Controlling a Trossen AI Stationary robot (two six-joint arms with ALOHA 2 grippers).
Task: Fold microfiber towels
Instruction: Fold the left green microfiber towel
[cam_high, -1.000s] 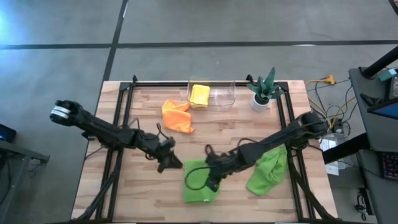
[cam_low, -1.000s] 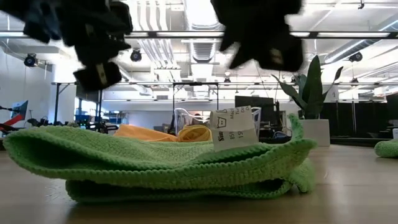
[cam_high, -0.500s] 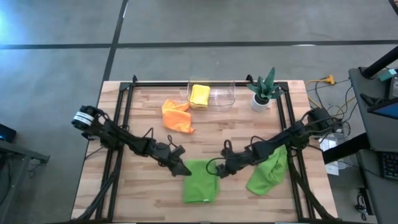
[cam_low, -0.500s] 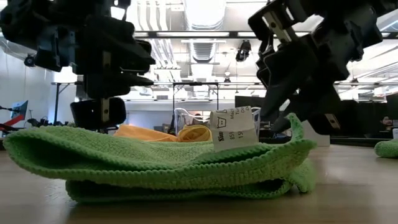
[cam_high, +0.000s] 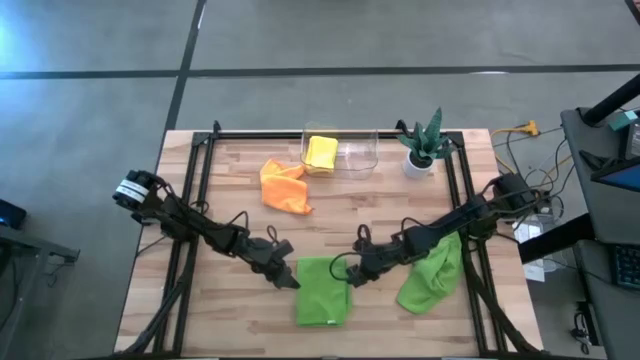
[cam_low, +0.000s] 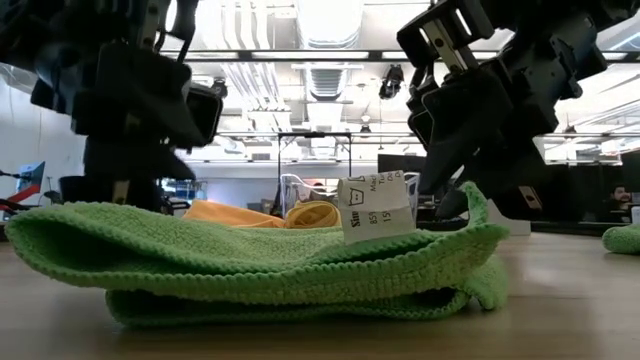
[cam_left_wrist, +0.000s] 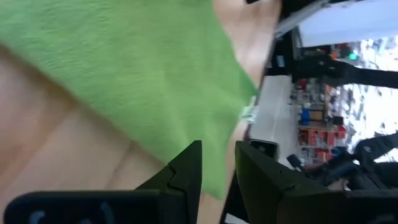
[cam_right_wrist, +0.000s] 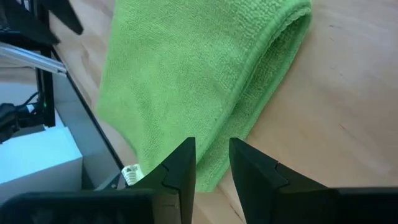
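At table front: folded green towel (cam_high: 323, 289) — left gripper (cam_high: 287, 280), right gripper (cam_high: 349, 275) flanking its left and right edges, fingers narrowly parted, empty.

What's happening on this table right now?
Two robot arms are working on a folded lime green towel near the front of the table. The left gripper is by its left edge and the right gripper by its right edge, each with fingers slightly apart; neither visibly holds cloth. A second green towel lies crumpled to the right, an orange towel lies unfolded farther back, and a yellow towel sits in a clear bin.
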